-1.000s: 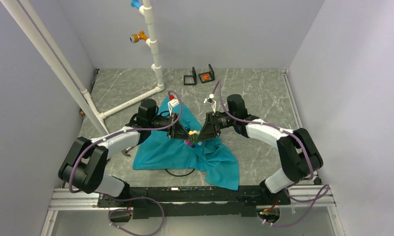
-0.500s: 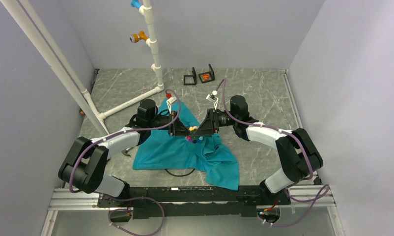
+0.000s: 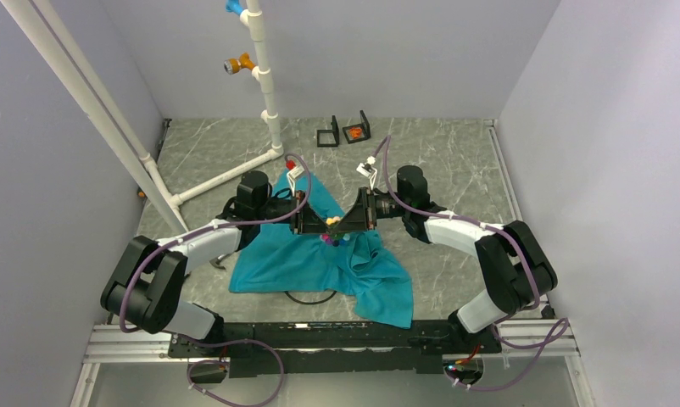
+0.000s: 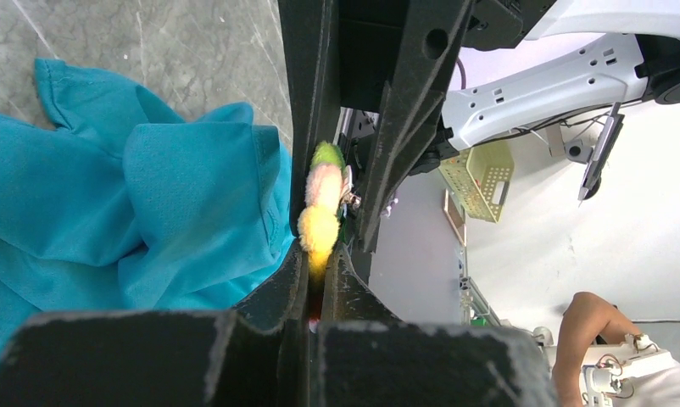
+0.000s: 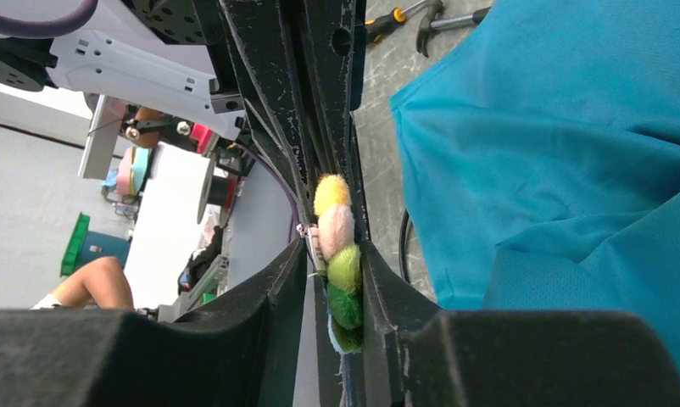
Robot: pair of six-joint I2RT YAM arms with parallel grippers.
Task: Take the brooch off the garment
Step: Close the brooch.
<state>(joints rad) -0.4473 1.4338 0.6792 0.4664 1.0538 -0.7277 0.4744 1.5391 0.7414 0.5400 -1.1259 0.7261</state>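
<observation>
Right wrist view: the fuzzy brooch (image 5: 335, 231) sits between the right gripper's (image 5: 332, 284) barely parted jaws, grip unclear, left gripper (image 4: 320, 263) pinched shut at its yellow end beside the garment (image 5: 557, 170); tugging while still pinned could tear it.

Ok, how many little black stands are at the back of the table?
2, side by side at the table's far edge: the left stand and the right stand, which shows something orange. None seems hidden.
</observation>
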